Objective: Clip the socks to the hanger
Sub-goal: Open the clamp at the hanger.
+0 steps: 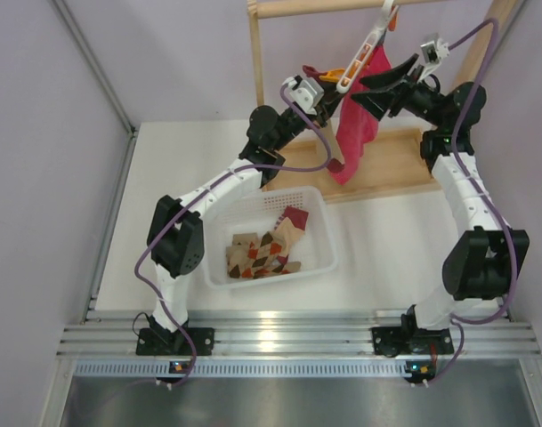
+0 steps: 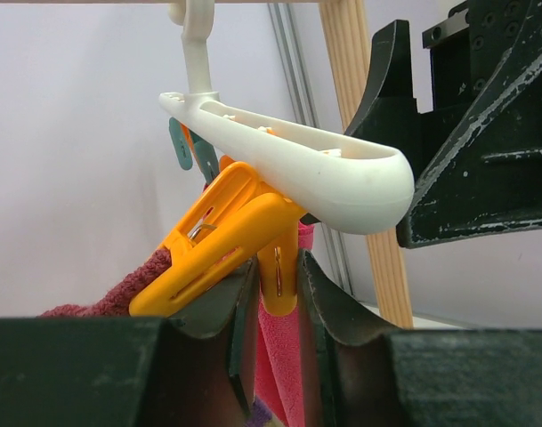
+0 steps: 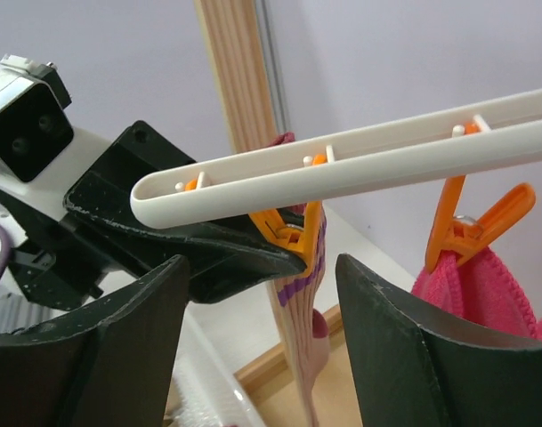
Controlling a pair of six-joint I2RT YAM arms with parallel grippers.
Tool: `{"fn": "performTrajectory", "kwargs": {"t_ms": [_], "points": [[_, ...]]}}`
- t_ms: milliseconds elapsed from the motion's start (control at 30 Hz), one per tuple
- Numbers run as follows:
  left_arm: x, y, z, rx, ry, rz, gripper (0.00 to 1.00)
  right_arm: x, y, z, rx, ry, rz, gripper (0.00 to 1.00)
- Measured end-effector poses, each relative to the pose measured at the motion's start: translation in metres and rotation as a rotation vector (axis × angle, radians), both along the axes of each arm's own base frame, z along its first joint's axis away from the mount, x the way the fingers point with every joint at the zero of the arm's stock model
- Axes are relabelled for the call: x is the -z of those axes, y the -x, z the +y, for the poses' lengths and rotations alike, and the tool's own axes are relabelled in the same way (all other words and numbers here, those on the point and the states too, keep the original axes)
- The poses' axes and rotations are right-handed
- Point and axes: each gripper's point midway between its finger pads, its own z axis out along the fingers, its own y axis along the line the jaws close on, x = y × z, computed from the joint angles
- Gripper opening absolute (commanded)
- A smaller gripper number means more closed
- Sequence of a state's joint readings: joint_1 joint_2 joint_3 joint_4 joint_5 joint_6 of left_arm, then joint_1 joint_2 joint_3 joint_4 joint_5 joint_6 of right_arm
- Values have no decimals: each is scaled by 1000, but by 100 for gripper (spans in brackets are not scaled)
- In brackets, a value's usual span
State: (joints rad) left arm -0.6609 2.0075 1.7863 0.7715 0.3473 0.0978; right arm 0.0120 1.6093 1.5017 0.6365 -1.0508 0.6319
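Left pincer (image 2: 278,267): narrow, with its fingers (image 2: 328,311) pressed on either side of the lower leg of an orange clip (image 2: 226,240). The clip sits under the rounded end of the hanger (image 2: 297,160). Pink fabric shows in the gap below the clip. A maroon knit edge (image 2: 110,298) lies against the clip's left side.

Right wrist view: the clip at the left pincer's tip holds a striped sock (image 3: 302,298), beige with purple bands. The sock hangs straight down in front of the rack post (image 3: 239,80).

Right pincer (image 3: 260,267): wide, holding nothing. The hanger bar crosses just above its fingers. It faces the left pincer across the bar end, close to it.

The second clip (image 3: 466,227) along the bar grips a pink cloth (image 3: 484,285).

Top view: the hanger is tilted and hooked on the top bar of the wooden rack (image 1: 257,53). The pink cloth drapes down between the two raised arms and hides part of the rack's base board.

A white basket (image 1: 328,245) stands on the table (image 1: 386,240) on the near side of the rack, well apart from both pincers. It holds more socks (image 1: 266,249), argyle ones among them.
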Motion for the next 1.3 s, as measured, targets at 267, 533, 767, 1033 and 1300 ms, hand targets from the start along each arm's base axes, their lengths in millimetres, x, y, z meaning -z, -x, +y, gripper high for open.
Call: {"fn": "performTrajectory", "kwargs": {"t_ms": [267, 533, 767, 1033, 1300], "points": [[0, 1, 0, 5, 0, 1, 0, 11, -7, 3, 60, -2, -88, 68], [0, 1, 0, 6, 0, 0, 0, -5, 1, 10, 57, -32, -200, 61], [0, 1, 0, 7, -1, -3, 0, -12, 2, 14, 71, -42, -260, 56], [0, 1, 1, 10, -4, -5, 0, -11, -9, 15, 117, -54, -286, 64], [-1, 1, 0, 14, -3, -8, 0, -14, -14, 19, 152, -70, -303, 58]]}}
